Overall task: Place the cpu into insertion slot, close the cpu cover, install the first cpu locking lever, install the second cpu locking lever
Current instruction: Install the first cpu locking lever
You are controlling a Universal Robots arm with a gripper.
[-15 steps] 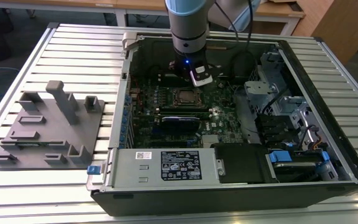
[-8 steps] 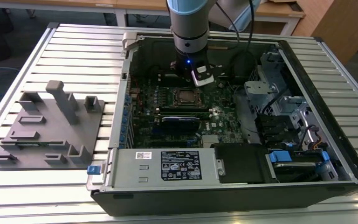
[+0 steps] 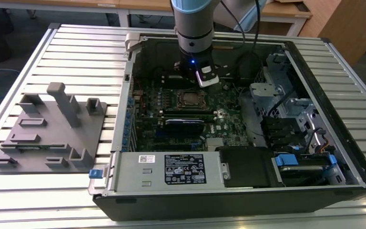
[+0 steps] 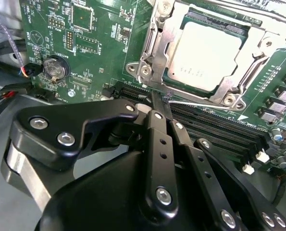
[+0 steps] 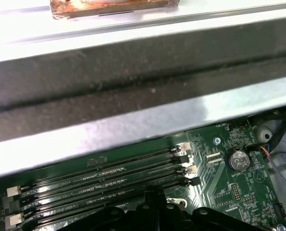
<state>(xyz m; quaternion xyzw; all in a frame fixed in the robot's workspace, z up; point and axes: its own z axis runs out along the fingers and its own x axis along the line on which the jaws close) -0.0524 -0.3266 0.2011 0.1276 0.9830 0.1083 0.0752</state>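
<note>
From my station, the writing I can see is a black-and-white sticker [image 3: 183, 169] on the grey box at the front of the open computer case [image 3: 335, 119]. It is too small to make out. In the second wrist view there is faint print on the cpu [image 4: 205, 55] and white lettering across the green board [image 4: 99, 57].

The exterior view gives me the whole layout. The case lies on the slatted worktop [image 3: 75, 52], and a grey holder block [image 3: 49, 129] sits on the exterior view's left. The arm reaches down into the case just behind the insertion slot [image 3: 189, 98].

The second wrist view adds the close detail. The cpu sits in the slot, and the cpu cover [image 4: 155, 45] lies down around it as a shiny frame. The first wrist view looks the other way, at the long black memory slots [image 5: 109, 173], a coin battery [image 5: 238, 160] and the case wall [image 5: 133, 72].

The pincer [image 4: 160, 96] has its black fingers [image 4: 155, 120] pressed together. Its tips are at the near end of a thin silver lever [image 4: 195, 102] running along the cover's edge. I cannot tell whether they actually pinch it.
</note>
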